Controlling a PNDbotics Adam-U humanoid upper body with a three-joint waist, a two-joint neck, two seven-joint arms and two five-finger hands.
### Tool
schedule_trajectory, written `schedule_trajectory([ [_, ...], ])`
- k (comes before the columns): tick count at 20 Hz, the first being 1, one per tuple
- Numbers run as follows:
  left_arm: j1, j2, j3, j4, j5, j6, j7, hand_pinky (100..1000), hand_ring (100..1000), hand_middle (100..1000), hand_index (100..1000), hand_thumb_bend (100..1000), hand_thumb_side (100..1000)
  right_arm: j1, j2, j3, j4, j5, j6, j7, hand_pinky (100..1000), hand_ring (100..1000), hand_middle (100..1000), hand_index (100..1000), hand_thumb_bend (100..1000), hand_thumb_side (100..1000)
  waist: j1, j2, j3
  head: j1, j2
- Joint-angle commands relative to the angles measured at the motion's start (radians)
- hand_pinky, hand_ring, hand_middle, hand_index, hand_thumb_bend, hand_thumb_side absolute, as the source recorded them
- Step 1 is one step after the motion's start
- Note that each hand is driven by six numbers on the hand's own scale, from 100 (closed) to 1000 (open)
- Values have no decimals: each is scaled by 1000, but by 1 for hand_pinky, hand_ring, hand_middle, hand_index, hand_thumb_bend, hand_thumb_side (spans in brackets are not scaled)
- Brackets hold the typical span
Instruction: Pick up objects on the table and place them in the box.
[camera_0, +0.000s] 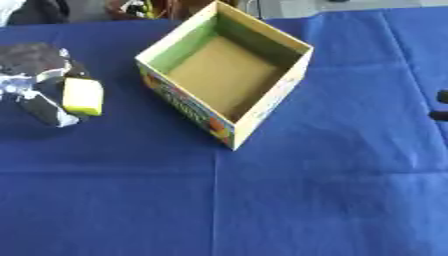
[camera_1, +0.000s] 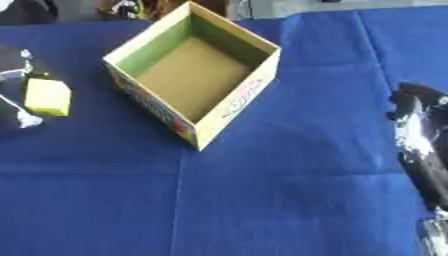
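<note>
A blue cloth (camera_0: 289, 200) covers the whole table, creased in faint straight lines that cross below the box. At the far edge, past the cloth, a strip of dim clutter shows, too blurred to name.

The box (camera_0: 262, 107) stands open toward the far middle of the table, turned so 1 corner points at the camera. Its rim is pale yellow, its inner walls are green, and its floor is plain brown card with nothing lying in it. The outer wall facing left carries bright printed colours — red, orange and green among them.

To the left of the box, well apart from it, the left hand (camera_0: 39, 80) comes in from the view's left edge, black with silver patches. It holds a yellow block (camera_0: 83, 96), a small rectangular piece with a paler top face, and dark fingers (camera_0: 44, 111) curl down beside and under it, so the block sits clasped against the hand. The block is lifted clear of the cloth.

The right hand (camera_1: 418, 135) shows best in the right eye view, at the right edge — a long dark shape with silver glints, lying over the cloth and well away from the box. Whether its fingers are spread or curled cannot be told.
</note>
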Motion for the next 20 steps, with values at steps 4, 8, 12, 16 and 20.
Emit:
schedule_trajectory([
  [4, -76, 42, 32, -62, 29, 13, 7, 100, 221, 305, 507, 100, 252, -1, -15, -8, -14, 6, 1, -3, 666, 797, 607, 756, 100, 582, 7, -28, 4, -14, 6],
  [8, -157, 8, 24, -65, 31, 4, -2, 100, 218, 302, 500, 100, 241, -1, -21, -6, -14, 4, -5, -3, 666, 796, 607, 756, 100, 581, 10, -30, 3, -21, 10],
  [12, -248, -48, 19, -49, 32, -8, -3, 100, 210, 295, 484, 100, 232, 2, -26, -4, -14, 4, -7, -2, 666, 797, 608, 756, 100, 579, 14, -32, 1, -21, 8],
  [16, -316, -94, 13, -15, 28, -18, 0, 100, 209, 294, 481, 100, 231, 2, -29, -4, -14, 4, -8, 0, 666, 797, 607, 756, 100, 579, 18, -32, -4, -19, 5],
  [20, -335, -110, 9, -1, 26, -29, 10, 100, 205, 289, 470, 100, 232, 0, -30, -1, -14, 4, -9, 2, 666, 797, 607, 755, 100, 579, 21, -30, -12, -13, 4],
])
